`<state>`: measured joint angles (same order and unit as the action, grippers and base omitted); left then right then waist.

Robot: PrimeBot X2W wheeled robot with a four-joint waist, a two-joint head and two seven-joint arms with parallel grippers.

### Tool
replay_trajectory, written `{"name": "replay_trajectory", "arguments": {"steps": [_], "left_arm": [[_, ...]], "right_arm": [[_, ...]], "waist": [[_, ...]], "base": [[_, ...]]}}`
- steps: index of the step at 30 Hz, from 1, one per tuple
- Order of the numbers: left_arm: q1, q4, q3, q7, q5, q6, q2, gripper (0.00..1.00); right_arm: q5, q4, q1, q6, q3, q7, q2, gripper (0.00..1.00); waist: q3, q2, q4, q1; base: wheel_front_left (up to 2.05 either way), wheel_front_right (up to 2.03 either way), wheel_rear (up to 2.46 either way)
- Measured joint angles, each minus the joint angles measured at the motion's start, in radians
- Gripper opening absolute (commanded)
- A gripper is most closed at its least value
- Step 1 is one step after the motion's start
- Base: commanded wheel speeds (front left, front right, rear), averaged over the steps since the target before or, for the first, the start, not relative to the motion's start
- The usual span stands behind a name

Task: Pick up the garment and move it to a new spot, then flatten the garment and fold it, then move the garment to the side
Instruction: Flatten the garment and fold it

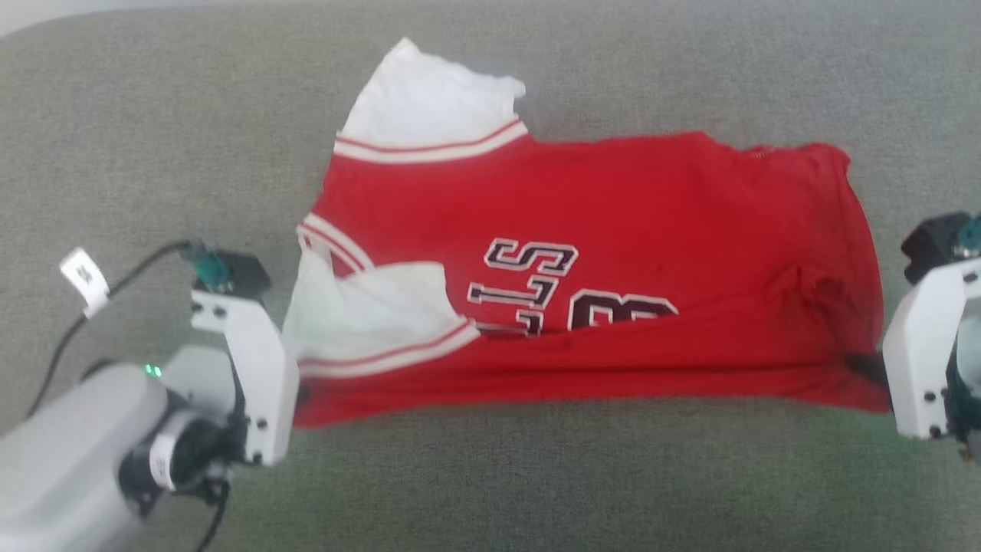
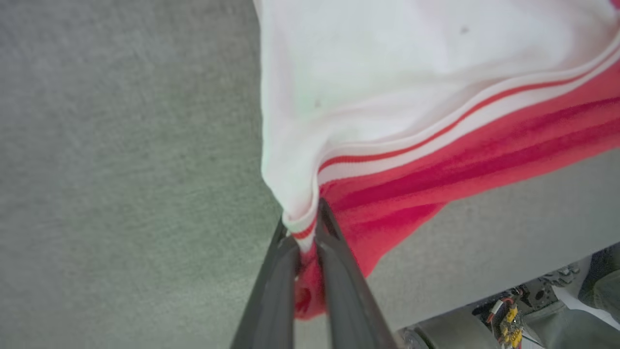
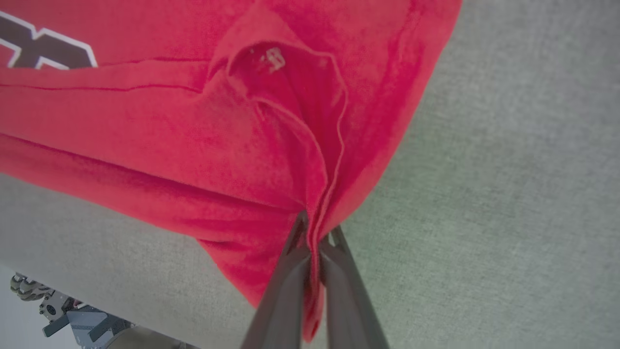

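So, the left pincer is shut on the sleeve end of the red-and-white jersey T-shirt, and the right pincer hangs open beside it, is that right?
Not quite: the right pincer is not open. The right wrist view shows it shut on a red corner of the red-and-white jersey T-shirt. The left pincer is indeed shut on the sleeve end.

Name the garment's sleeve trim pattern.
The sleeve trim is white with a thin red stripe; clearest in the left wrist view.

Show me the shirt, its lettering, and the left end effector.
garment [image 1: 674, 222], head view, red body panel.
lettering [image 1: 531, 257], head view, the S.
left end effector [image 2: 301, 218], left wrist view, between its fingertips.
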<state>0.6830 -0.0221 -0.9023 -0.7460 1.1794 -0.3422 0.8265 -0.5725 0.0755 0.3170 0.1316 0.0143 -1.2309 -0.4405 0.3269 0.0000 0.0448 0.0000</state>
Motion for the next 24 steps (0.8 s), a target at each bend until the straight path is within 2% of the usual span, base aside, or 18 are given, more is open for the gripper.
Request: {"name": "replay_trajectory", "arguments": {"steps": [5,6,7,8,9,10,11,12,13,14,15,20,24], "left_arm": [[-0.07,0.047,-0.017,0.023,-0.001,-0.029,0.013,0.0],[-0.073,0.041,-0.019,0.034,-0.004,-0.029,0.009,0.04],[-0.076,0.029,-0.018,0.048,-0.005,-0.026,0.001,0.28],[-0.081,0.012,-0.016,0.056,-0.004,-0.024,-0.01,0.4],[-0.084,-0.007,-0.019,0.061,-0.004,-0.02,-0.02,0.47],[-0.084,-0.025,-0.021,0.063,-0.004,-0.013,-0.027,0.95],[-0.083,-0.045,-0.018,0.067,0.0,-0.009,-0.037,0.95],[-0.083,-0.062,-0.015,0.067,0.008,-0.003,-0.049,1.0],[-0.081,-0.073,-0.015,0.067,0.009,0.006,-0.056,1.0],[-0.078,-0.083,-0.015,0.067,0.011,0.011,-0.063,1.0],[-0.078,-0.083,-0.015,0.067,0.011,0.011,-0.063,1.0],[-0.065,-0.095,-0.01,0.052,0.016,0.023,-0.049,1.0],[-0.041,-0.064,0.012,0.042,0.012,0.004,0.008,1.0]], "right_arm": [[0.006,0.038,-0.075,0.0,0.016,-0.008,0.023,0.0],[0.012,0.038,-0.084,0.0,0.015,-0.001,0.03,0.0],[0.016,0.034,-0.09,0.0,0.014,0.008,0.035,0.0],[0.019,0.024,-0.091,0.0,0.014,0.014,0.044,0.0],[0.02,0.015,-0.094,0.0,0.009,0.022,0.053,0.0],[0.024,0.007,-0.094,0.0,0.0,0.031,0.059,0.12],[0.028,-0.006,-0.094,0.0,-0.006,0.041,0.065,0.12],[0.03,-0.022,-0.092,0.0,-0.011,0.053,0.069,0.24],[0.03,-0.032,-0.09,0.0,-0.015,0.062,0.074,0.44],[0.03,-0.042,-0.085,0.0,-0.02,0.069,0.076,0.9],[0.03,-0.042,-0.085,0.0,-0.02,0.069,0.076,1.0],[0.019,-0.055,-0.065,0.0,-0.032,0.098,0.073,1.0],[0.003,-0.038,-0.06,-0.001,-0.018,0.134,0.058,1.0]], "waist": [[-0.008,0.0,0.001,0.0],[-0.008,0.0,0.001,0.0001],[-0.009,0.0,0.001,0.0],[-0.009,0.0,0.0,0.0001],[-0.01,0.0,-0.001,0.0001],[-0.01,0.0,-0.003,0.0],[-0.011,0.0001,-0.005,0.0],[-0.012,0.0001,-0.007,0.0],[-0.013,0.0001,-0.01,0.0],[-0.014,0.0001,-0.013,0.0],[-0.014,0.0001,-0.013,0.0],[-0.022,0.0,-0.03,0.0],[-0.028,0.0,-0.045,0.0001]], "base": [[0.0,0.0,0.0],[0.0,0.0,0.0],[0.0,0.0,0.0],[0.0,0.0,0.0],[0.0,0.0,0.0],[0.0,0.0,0.0],[0.0,0.0,0.0],[0.0,0.0,0.0],[0.0,0.0,0.0],[0.0,0.0,0.0],[0.0,0.0,0.0],[0.0,0.0,0.0],[0.0,0.0,0.0]]}}
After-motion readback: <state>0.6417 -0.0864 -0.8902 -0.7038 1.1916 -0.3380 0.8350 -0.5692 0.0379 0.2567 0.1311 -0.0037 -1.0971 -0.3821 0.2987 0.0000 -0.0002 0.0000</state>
